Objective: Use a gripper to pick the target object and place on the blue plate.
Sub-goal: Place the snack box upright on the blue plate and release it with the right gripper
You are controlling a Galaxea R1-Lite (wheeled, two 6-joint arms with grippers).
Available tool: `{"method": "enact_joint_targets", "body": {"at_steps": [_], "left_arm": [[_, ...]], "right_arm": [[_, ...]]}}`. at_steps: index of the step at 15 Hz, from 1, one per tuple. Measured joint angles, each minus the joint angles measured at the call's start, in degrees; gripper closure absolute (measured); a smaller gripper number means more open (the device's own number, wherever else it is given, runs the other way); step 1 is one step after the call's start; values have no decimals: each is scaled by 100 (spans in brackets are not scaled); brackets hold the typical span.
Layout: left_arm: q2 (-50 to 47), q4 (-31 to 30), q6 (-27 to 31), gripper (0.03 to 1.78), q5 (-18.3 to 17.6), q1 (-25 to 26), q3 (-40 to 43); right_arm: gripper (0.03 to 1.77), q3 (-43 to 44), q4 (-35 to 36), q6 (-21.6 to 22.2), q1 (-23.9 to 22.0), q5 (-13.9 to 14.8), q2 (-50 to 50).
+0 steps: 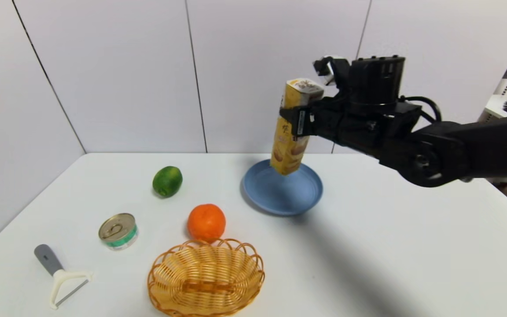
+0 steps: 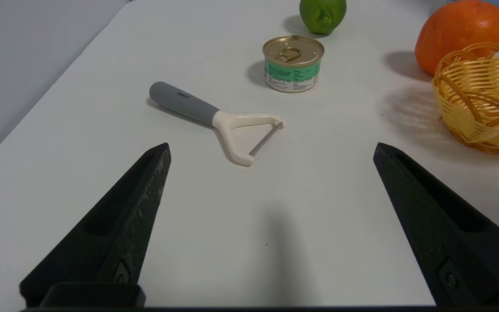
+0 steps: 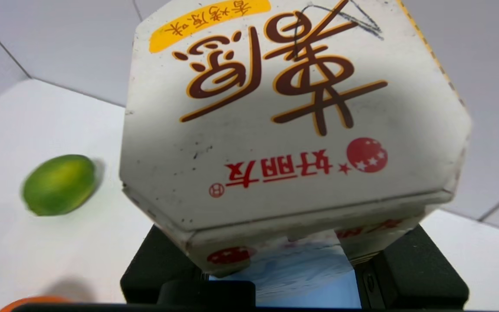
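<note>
The tall yellow snack box [image 1: 289,132], the target object, hangs tilted in the air over the blue plate [image 1: 280,193], its lower end just above the plate's far part. My right gripper [image 1: 295,121] is shut on the box around its upper half, reaching in from the right. In the right wrist view the box's white hexagonal end [image 3: 293,112] fills the picture, with the black fingers [image 3: 409,264] on both sides of it. My left gripper [image 2: 271,149] hangs open over bare table near the front left, holding nothing.
A lime [image 1: 167,181], an orange [image 1: 206,222], a small tin can [image 1: 118,230], a grey-handled peeler [image 1: 57,275] and a woven orange basket [image 1: 206,276] lie on the white table [image 1: 390,246] left of the plate. White wall panels stand behind the table.
</note>
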State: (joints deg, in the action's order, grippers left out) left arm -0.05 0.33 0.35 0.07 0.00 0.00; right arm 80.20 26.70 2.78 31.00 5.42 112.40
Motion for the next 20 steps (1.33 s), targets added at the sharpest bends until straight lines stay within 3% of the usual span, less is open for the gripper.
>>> {"method": "enact_joint_targets", "body": {"at_steps": [3,8,20], "left_arm": [[0,-2,0,12,-2,0,0],[0,0,0,12,0,-2,0],[0,-2,-2,12,0,0,0]], "right_arm": [[94,312,-300,-257,-20,-80,434],[94,397,-929,-268,-61,-111,529],[94,456,-1047,-267,-204,-113,455]]}}
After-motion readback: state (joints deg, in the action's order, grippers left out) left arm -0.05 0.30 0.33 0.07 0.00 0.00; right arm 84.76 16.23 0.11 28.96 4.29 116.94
